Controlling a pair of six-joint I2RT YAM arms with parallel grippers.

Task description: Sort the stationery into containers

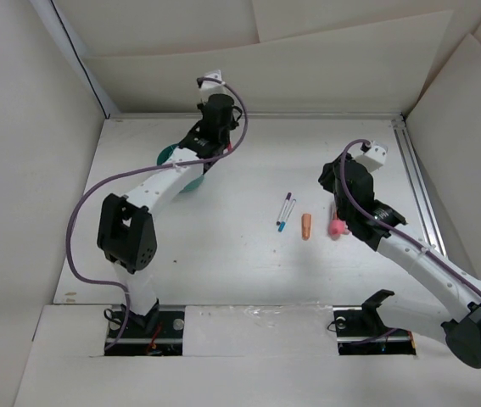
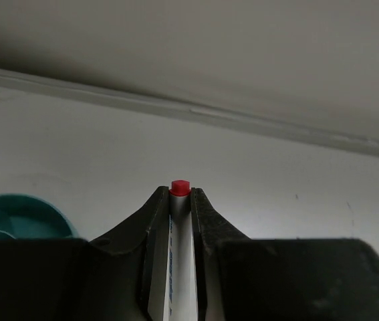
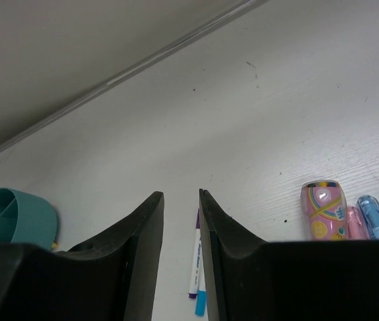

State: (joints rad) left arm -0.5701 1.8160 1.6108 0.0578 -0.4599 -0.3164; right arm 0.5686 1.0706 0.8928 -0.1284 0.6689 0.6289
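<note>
My left gripper [image 2: 180, 195] is shut on a slim white pen [image 2: 181, 267] whose red end [image 2: 180, 187] pokes out past the fingertips. In the top view that gripper [image 1: 223, 144] hangs just right of the teal cup [image 1: 166, 155], which the arm partly covers. The cup's rim [image 2: 22, 204] shows at the lower left of the left wrist view. Two white pens with purple and blue ends [image 1: 284, 212] lie mid-table. Beside them are an orange stubby piece [image 1: 306, 225] and a pink one [image 1: 337, 225]. My right gripper [image 3: 181, 195] is open and holds nothing; the two pens [image 3: 196, 281] lie beyond its fingers.
A patterned pink piece [image 3: 321, 208], a plain pink one [image 3: 354, 224] and a blue one [image 3: 376, 219] lie right of the right fingers. The back wall [image 1: 257, 76] and a metal rail [image 1: 416, 182] on the right bound the table.
</note>
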